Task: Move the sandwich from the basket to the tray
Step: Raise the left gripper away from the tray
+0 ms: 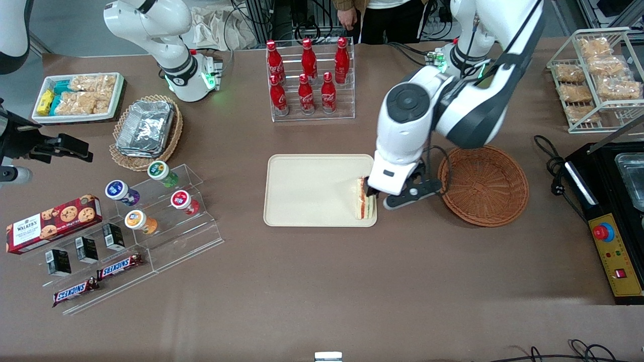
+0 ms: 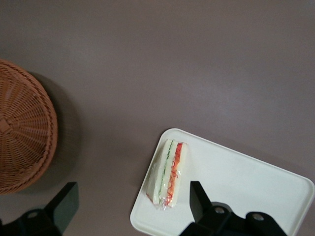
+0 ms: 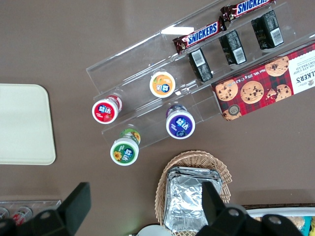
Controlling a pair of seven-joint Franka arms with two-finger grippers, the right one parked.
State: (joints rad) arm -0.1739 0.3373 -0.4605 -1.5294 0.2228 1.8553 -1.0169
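Even, fairly bright overhead light falls on the brown table [image 1: 322, 281], with soft, short shadows. The basket [image 2: 22, 128] casts a blurred dark shadow beside it in the left wrist view. The gripper [image 2: 133, 206], its fingers spread apart above the tray [image 2: 246, 187], looks dark and slightly out of focus. The foil containers [image 1: 146, 128] show mild glare.

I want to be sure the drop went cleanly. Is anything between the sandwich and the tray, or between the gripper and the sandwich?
Nothing visible. The sandwich already lies on the tray, at the edge nearest the basket. The gripper hovers open well above it, fingers apart and not touching.
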